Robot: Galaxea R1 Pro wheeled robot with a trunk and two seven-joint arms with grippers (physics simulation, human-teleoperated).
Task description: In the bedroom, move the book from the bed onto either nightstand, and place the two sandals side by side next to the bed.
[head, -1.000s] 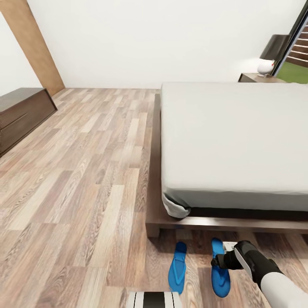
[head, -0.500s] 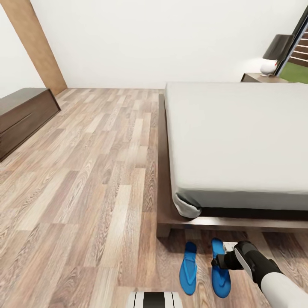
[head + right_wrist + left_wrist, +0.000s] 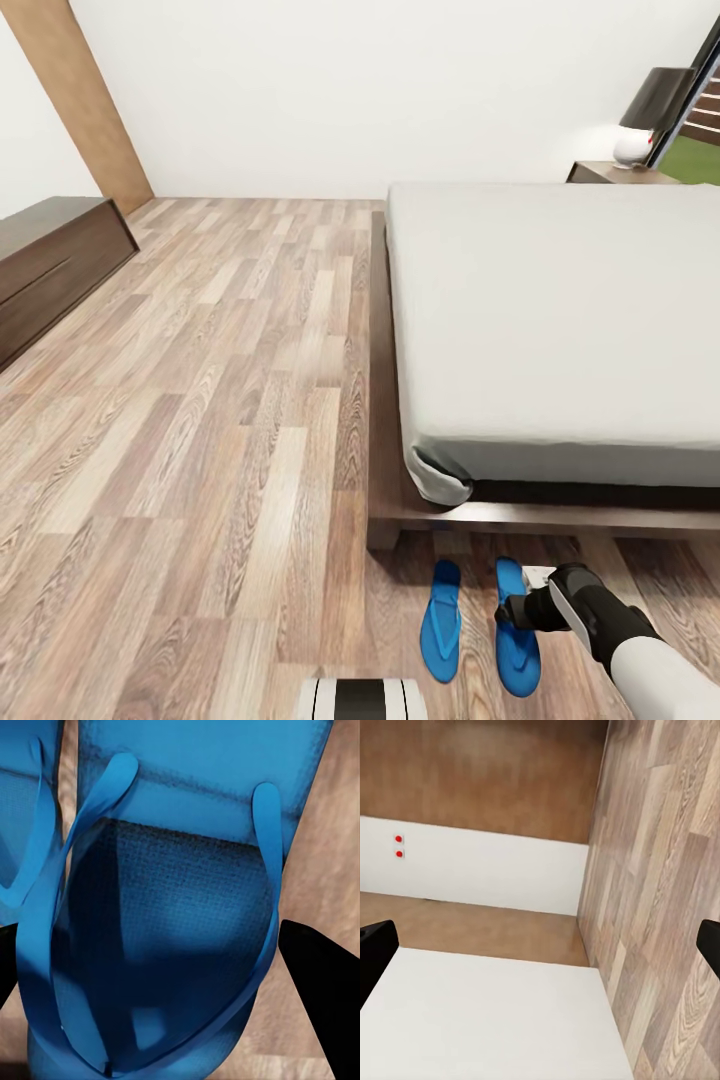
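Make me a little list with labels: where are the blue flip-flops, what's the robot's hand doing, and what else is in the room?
sandals: two blue sandals side by side on the floor at the foot of the bed
right tool: over the right-hand sandal, fingers either side of it
left tool: open
book: not spotted
also there: dresser, lamp on nightstand

2 bright blue sandals [image 3: 440, 620] [image 3: 516, 627] lie on a floor [image 3: 200, 420] of mixed tan and grey-brown wood planks. The bed [image 3: 385, 420] has a dark-brown frame and plain light-grey mattress [image 3: 560, 320]. Walls [image 3: 350, 90] are white. The dresser [image 3: 50, 270] is dark brown.
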